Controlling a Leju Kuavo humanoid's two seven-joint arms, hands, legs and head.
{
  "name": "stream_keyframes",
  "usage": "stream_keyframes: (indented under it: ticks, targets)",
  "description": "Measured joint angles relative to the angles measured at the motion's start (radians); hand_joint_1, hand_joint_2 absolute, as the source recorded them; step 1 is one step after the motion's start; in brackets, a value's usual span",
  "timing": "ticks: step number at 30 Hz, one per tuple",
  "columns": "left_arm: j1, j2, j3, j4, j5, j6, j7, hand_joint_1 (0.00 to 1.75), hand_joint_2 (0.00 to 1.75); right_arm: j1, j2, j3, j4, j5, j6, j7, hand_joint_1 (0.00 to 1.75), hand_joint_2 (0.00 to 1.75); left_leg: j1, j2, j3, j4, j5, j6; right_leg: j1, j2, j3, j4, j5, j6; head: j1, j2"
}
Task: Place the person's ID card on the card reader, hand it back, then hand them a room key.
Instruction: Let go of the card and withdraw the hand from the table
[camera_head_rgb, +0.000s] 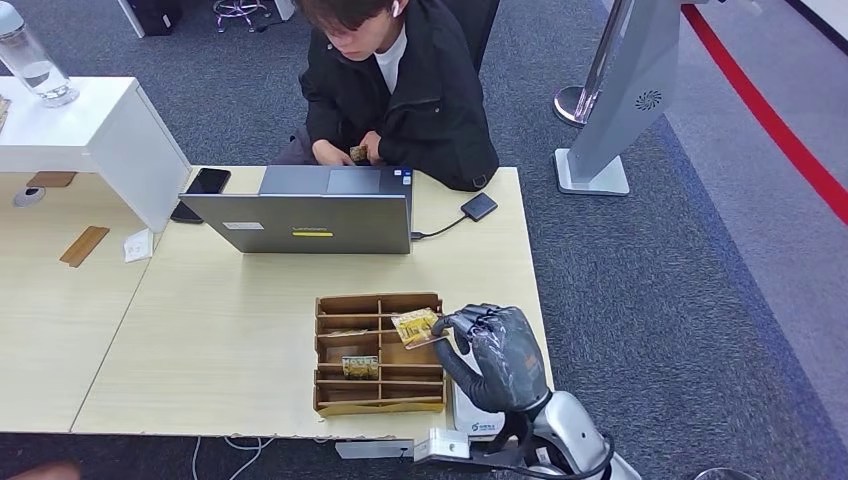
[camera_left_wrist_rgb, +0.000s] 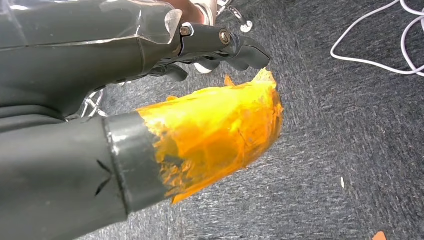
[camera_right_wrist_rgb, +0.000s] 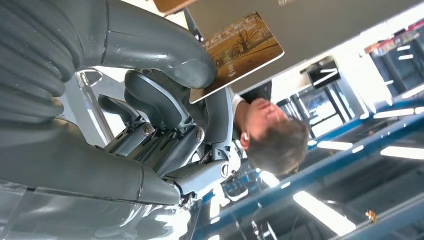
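Note:
My right hand (camera_head_rgb: 495, 355) pinches a yellow room key card (camera_head_rgb: 416, 326) with a landscape picture on it, just above the right side of a wooden compartment tray (camera_head_rgb: 378, 299). The right wrist view shows the same card (camera_right_wrist_rgb: 240, 47) between thumb and fingers, with the person beyond it. Another card (camera_head_rgb: 360, 366) lies in a middle compartment of the tray. The person (camera_head_rgb: 400, 85) sits across the table and holds a small yellowish item (camera_head_rgb: 359, 154) in both hands. My left hand (camera_left_wrist_rgb: 150, 100) hangs over the carpet and holds nothing; orange tape covers its thumb.
An open laptop (camera_head_rgb: 310, 210) stands between the tray and the person, cabled to a small black box (camera_head_rgb: 479, 207). A white device (camera_head_rgb: 480, 422) lies under my right wrist at the table edge. A phone (camera_head_rgb: 208, 181) and a white counter (camera_head_rgb: 100, 130) are at the left.

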Motion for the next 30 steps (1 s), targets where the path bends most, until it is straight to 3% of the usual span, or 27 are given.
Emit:
stream_keyframes:
  ticks: [20,30]
  targets:
    - [0.0,0.0,0.011,0.0,-0.018,-0.001,-0.006,0.0,0.0,-0.005,-0.007,-0.062,-0.066,0.001,-0.032,-0.024,1.75,1.75,0.0,0.0,0.0,0.0,0.0,0.0,0.0,0.0,0.0,0.0,0.0,0.0,0.0,0.0]
    - [-0.005,0.0,0.01,0.0,-0.058,-0.016,-0.003,0.0,0.0,-0.106,0.001,-0.076,-0.044,0.032,-0.007,-0.004,1.75,1.75,0.0,0.0,0.0,0.0,0.0,0.0,0.0,0.0,0.0,0.0,0.0,0.0,0.0,0.0]
